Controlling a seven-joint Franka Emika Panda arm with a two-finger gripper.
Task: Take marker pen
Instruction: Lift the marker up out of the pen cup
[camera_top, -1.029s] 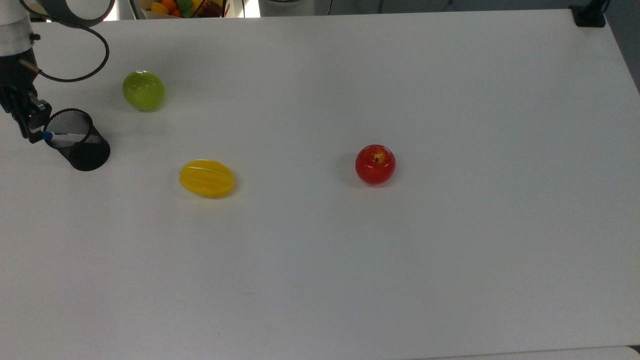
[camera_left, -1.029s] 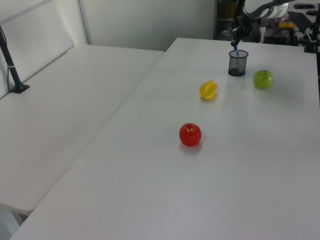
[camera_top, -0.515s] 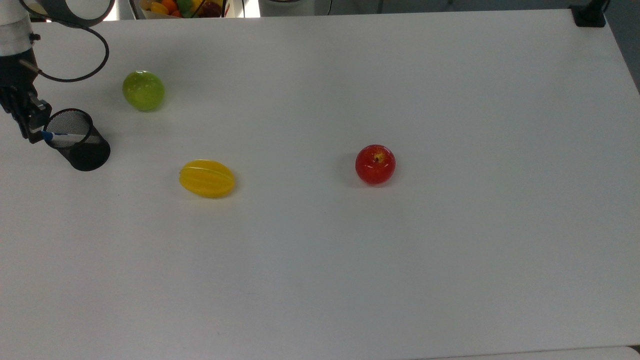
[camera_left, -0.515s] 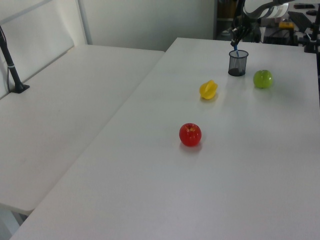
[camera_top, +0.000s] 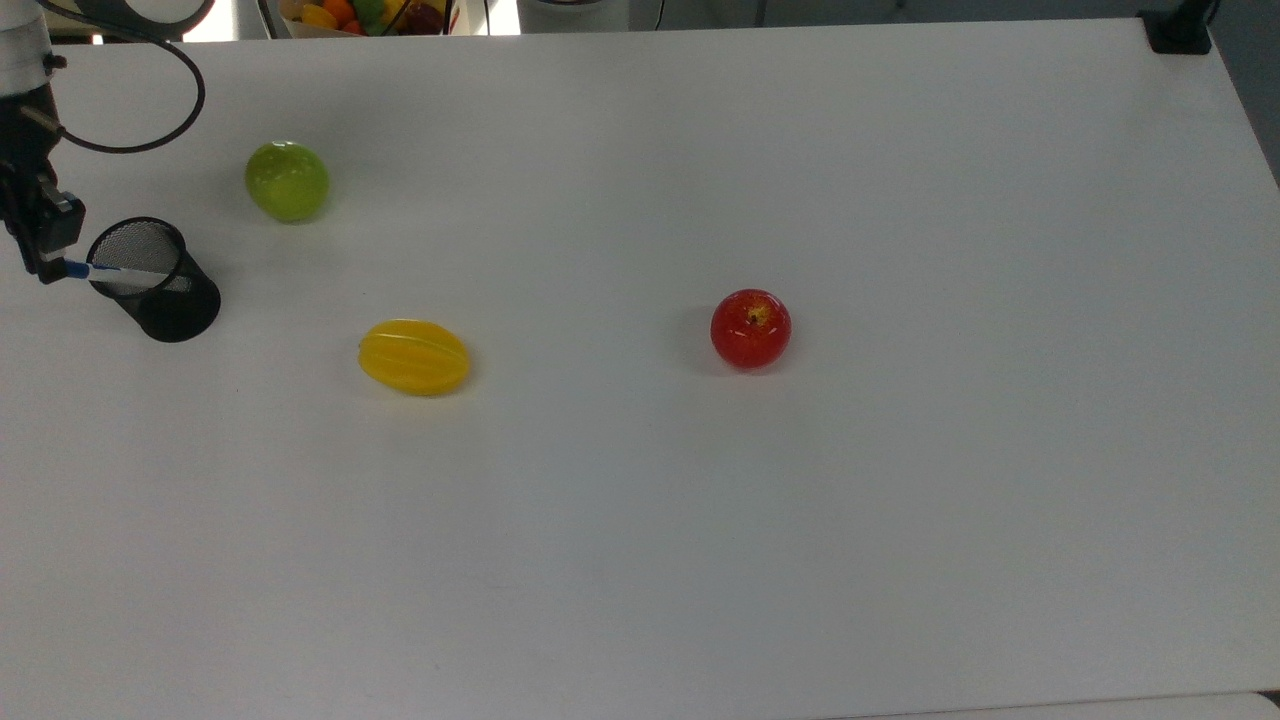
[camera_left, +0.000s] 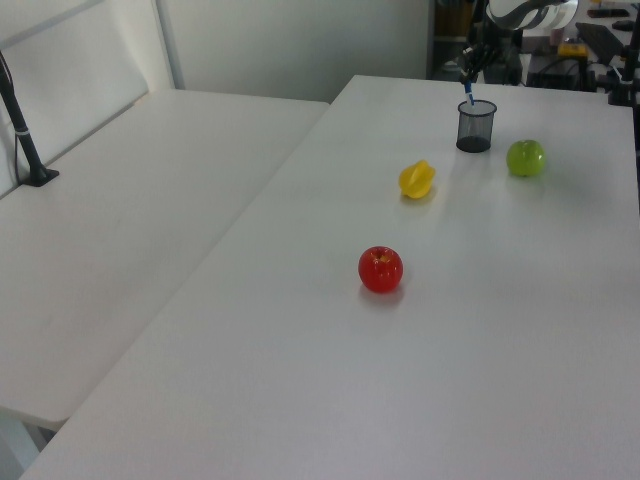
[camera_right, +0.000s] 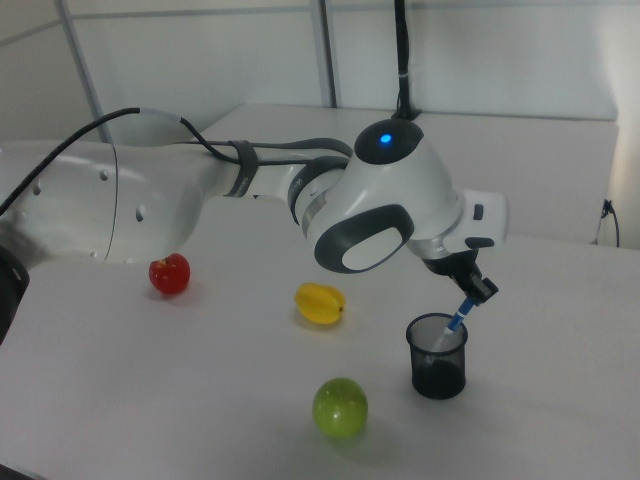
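From my remote station, I saw the end effector (camera_right: 477, 290) clamped on the blue cap end of the marker pen (camera_top: 118, 272). The pen's lower end was inside the black mesh pen cup (camera_top: 160, 288) on the white worktop (camera_top: 700, 500), near a green apple (camera_top: 287, 180).

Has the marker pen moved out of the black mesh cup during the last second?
No. In the top view the marker pen still has its lower end inside the black mesh cup.

I see, in the top view, cup (camera_top: 160, 285) far left on table (camera_top: 700, 520) (marker pen (camera_top: 120, 272) inside), starfruit (camera_top: 414, 357) right of it, apple (camera_top: 751, 328) mid-table.
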